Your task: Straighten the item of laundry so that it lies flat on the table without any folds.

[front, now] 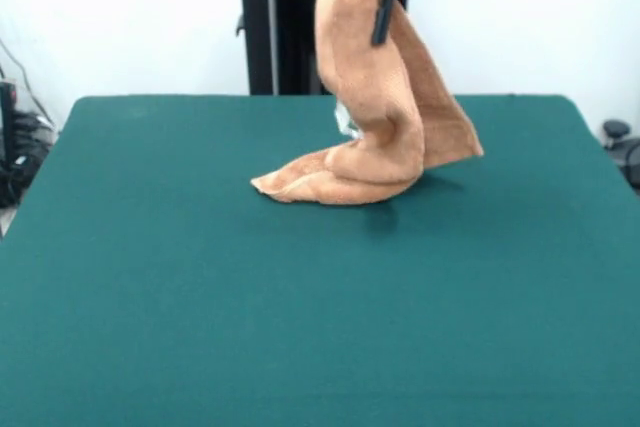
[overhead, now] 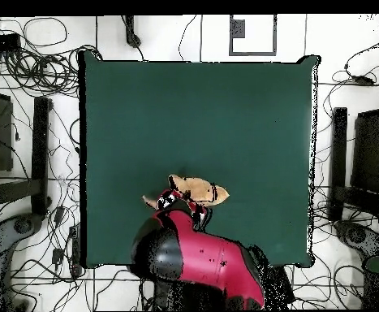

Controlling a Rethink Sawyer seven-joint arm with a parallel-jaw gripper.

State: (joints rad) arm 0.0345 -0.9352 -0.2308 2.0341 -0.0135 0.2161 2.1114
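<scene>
The orange-tan terry towel (front: 375, 117) hangs in a long draped fold from my gripper (front: 383, 19), which is shut on its top edge high above the dark green table (front: 200, 277). The towel's lower end rests bunched on the cloth, with a corner trailing toward the left of the front view. A small white label shows at its far side. In the overhead view the red arm covers most of the towel (overhead: 194, 189); only a tan patch shows a little to the robot's side of the table's (overhead: 192, 106) middle.
The robot's black pedestal (front: 280, 37) stands behind the table's far edge. Cables and dark stands (overhead: 38, 146) lie on the floor around the table.
</scene>
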